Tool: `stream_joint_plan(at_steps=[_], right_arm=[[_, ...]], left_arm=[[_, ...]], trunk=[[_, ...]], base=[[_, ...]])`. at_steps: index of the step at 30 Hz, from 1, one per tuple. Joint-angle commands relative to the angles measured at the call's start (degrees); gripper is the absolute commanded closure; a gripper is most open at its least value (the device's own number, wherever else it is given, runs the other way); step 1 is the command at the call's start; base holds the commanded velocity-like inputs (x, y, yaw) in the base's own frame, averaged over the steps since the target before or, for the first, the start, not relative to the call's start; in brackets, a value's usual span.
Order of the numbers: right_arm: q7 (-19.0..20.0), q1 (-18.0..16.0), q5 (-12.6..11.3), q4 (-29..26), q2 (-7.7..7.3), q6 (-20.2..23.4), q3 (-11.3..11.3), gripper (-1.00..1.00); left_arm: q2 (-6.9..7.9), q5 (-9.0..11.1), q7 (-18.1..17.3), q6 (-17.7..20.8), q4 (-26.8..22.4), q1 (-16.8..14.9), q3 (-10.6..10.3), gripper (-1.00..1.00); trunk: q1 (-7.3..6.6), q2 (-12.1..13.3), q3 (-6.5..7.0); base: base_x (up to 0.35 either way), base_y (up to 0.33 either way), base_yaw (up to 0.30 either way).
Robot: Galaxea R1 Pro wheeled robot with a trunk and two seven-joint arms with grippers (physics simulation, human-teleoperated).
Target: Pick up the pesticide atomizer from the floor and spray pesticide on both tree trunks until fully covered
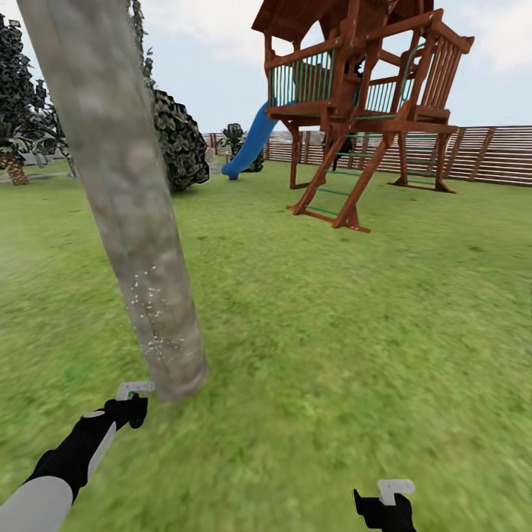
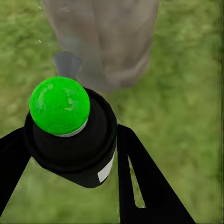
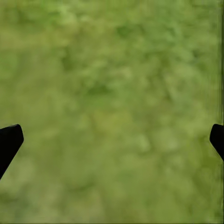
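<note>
A thick pale grey-tan tree trunk [image 1: 125, 199] leans up from the grass just ahead of my left arm, and its base [image 2: 112, 42] shows in the left wrist view. White pesticide specks [image 1: 153, 295] dot its lower part. My left gripper [image 1: 130, 405] is shut on the pesticide atomizer [image 2: 70, 140], a black bottle with a round green cap [image 2: 59, 105] and a grey nozzle [image 2: 67, 63] facing the trunk base. My right gripper [image 1: 386, 504] hangs low over the lawn at lower right, open [image 3: 112, 140], with only grass between its fingers.
A brown wooden play tower [image 1: 355, 96] with a blue slide [image 1: 251, 144] stands ahead on the right, backed by a slatted fence [image 1: 480, 155]. A dark round bush [image 1: 177, 140] sits behind the trunk. Dark-leaved plants [image 1: 18, 96] stand far left. Grass lawn [image 1: 332, 332] stretches right.
</note>
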Motion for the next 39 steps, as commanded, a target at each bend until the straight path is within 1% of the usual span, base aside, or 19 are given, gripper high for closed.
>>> stream_joint_plan(at_steps=[1, 16, 32, 39], right_arm=[[0.04, 0.00, 0.01, 0.00, 0.00, 0.00, 0.00, -1.00], [0.06, 0.00, 0.01, 0.00, 0.00, 0.00, 0.00, -1.00], [0.06, -0.04, 0.01, 0.00, 0.00, 0.00, 0.01, -1.00], [0.06, 0.00, 0.01, 0.00, 0.00, 0.00, 0.00, -1.00]], left_arm=[[-0.04, 0.00, 0.01, 0.01, -0.01, -0.01, 0.00, 1.00], [0.03, 0.00, 0.01, 0.04, -0.01, 0.02, 0.00, 1.00], [0.01, 0.00, 0.01, 0.07, -0.01, 0.00, 0.00, 1.00], [0.03, 0.00, 0.01, 0.08, -0.01, -0.01, 0.00, 1.00]], trunk=[[0.00, 0.00, 0.00], [0.00, 0.00, 0.00], [0.00, 0.00, 0.00], [0.00, 0.00, 0.00]], base=[[0.102, -0.269, 0.000], [0.101, -0.269, 0.007], [0.102, -0.269, 0.260], [0.102, -0.269, 0.028]])
